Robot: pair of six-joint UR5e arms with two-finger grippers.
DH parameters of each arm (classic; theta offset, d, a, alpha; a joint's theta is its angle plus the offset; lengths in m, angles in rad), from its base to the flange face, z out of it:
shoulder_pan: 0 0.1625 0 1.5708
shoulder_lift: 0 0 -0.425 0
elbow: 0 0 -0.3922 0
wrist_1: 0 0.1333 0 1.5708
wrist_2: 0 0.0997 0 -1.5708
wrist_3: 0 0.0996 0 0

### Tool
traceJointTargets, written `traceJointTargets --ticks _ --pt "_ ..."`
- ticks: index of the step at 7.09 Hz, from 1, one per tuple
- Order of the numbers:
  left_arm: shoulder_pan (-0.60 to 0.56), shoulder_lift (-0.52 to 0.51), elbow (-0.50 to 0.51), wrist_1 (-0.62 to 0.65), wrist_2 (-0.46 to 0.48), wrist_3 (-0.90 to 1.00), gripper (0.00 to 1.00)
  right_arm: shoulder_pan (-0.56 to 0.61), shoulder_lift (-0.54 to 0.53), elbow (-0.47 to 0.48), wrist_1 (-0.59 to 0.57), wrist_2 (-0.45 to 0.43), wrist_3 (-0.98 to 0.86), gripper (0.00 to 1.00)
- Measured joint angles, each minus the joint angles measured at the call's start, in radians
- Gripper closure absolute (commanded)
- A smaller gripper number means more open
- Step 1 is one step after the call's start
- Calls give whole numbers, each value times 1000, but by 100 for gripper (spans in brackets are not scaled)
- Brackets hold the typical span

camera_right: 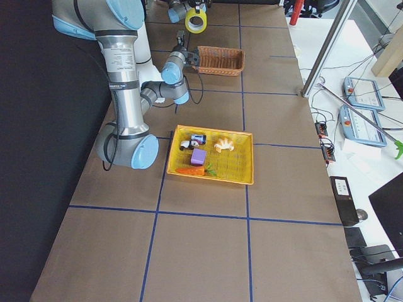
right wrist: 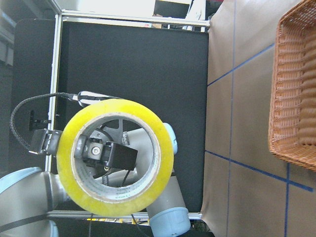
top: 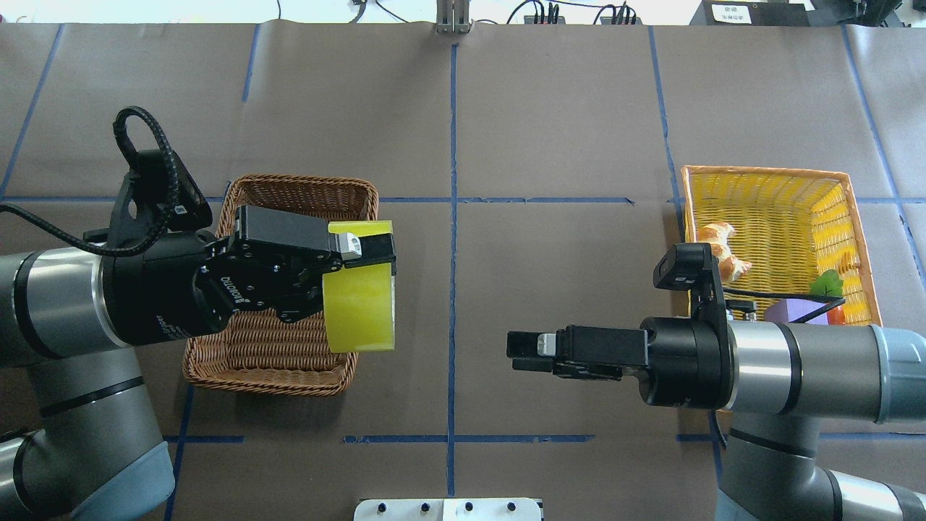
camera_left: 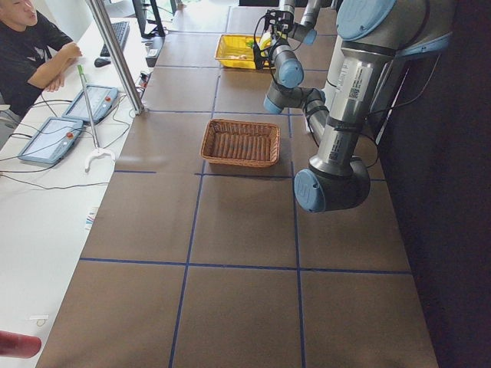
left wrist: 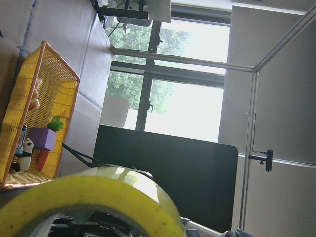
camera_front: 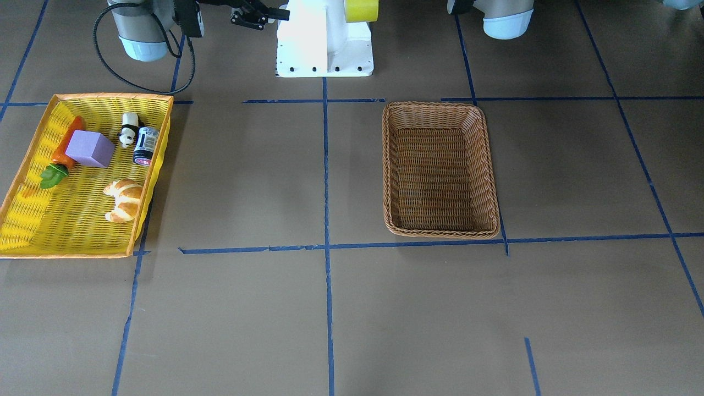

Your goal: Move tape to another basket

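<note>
Overhead view: the left arm reaches in level above the brown wicker basket (top: 304,189), its wrist turned so the left fingers (top: 376,250) point toward the middle of the surface (top: 550,289). They are clamped on the wall of the tape (top: 359,307). The roll hangs on edge over the basket's rim, on the side nearer the right arm. The right arm also lies level, and the right fingers (top: 522,344) point at the tape without touching it. They are seen edge-on, so I cannot tell if they are apart or together.

Front-facing view: only part of the tape shows, at the top edge, well apart from the basket. The basket's whole woven floor shows here.

Right-side view: the tape is in the air beside the basket, a height the overhead view hides.

Left wrist view: the tape's yellow rim fills the bottom edge. Beyond it lies a yellow tray (left wrist: 44,98) holding a purple cube (left wrist: 43,138).

Right wrist view: the camera looks straight through the tape's core, where one left finger sits inside the ring. A corner of the basket is at the right edge.
</note>
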Motion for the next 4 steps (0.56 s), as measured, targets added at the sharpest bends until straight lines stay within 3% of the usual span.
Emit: traceJointTargets --ticks 2,4 --pt "-24 38 13 90 -6 7 100 123 -11 7 -217 81 -1 0" --pt "-38 46 14 259 -19 60 100 321 2 13 -472 324 -36 0"
